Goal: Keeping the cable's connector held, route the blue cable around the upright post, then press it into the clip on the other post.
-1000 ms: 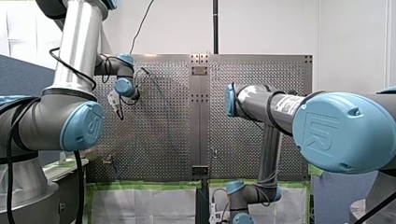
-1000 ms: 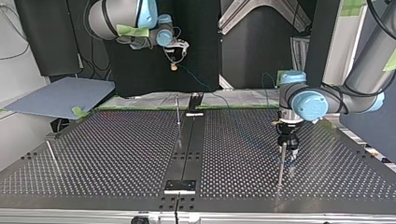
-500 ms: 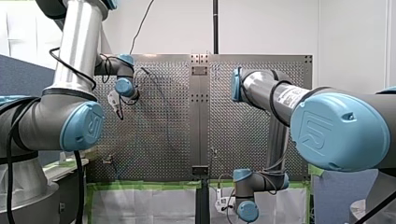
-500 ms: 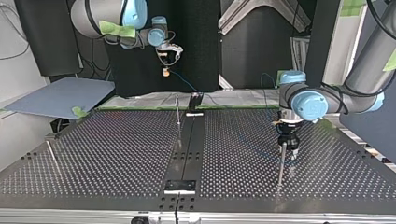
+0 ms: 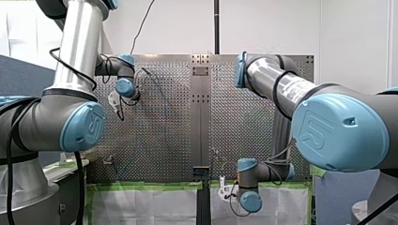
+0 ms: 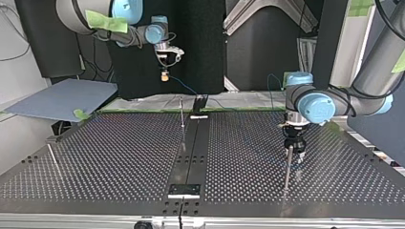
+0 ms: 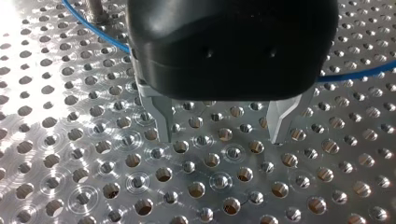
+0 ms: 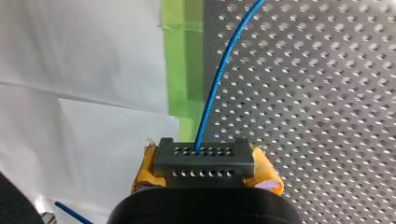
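Presently my right gripper (image 8: 204, 175) is pressed together on the grey connector (image 8: 204, 156), its yellow pads (image 8: 145, 170) bearing on both ends of the block. The blue cable (image 8: 218, 79) leaves the connector's face and runs straight ahead of the gripper, its long axis in line with the fingers, out over the perforated table (image 8: 327, 93). The gripper itself hangs off the table, with paper and green tape (image 8: 184, 56) under it. In the top view it sits high beyond the table's far edge, and the thin centre post (image 6: 182, 114) is the nearest upright, below it and toward the camera. My left gripper (image 7: 222, 133) is spread and empty, low over the table. The cable curves past the foot of a post (image 7: 95, 9) behind the gripper's body and comes out on the other side; contact with that post cannot be told. In the top view the left gripper stands just beside the top of the right-hand post (image 6: 287, 167). A third, leaning post (image 6: 52, 155) stands well apart at that view's left. No clip can be made out on any of them. Judgement: the move falls to the right arm — the connector end must swing about an upright while the line trails toward the left gripper's side. Room over the table is open; the risk is slack catching the centre post or the left gripper.
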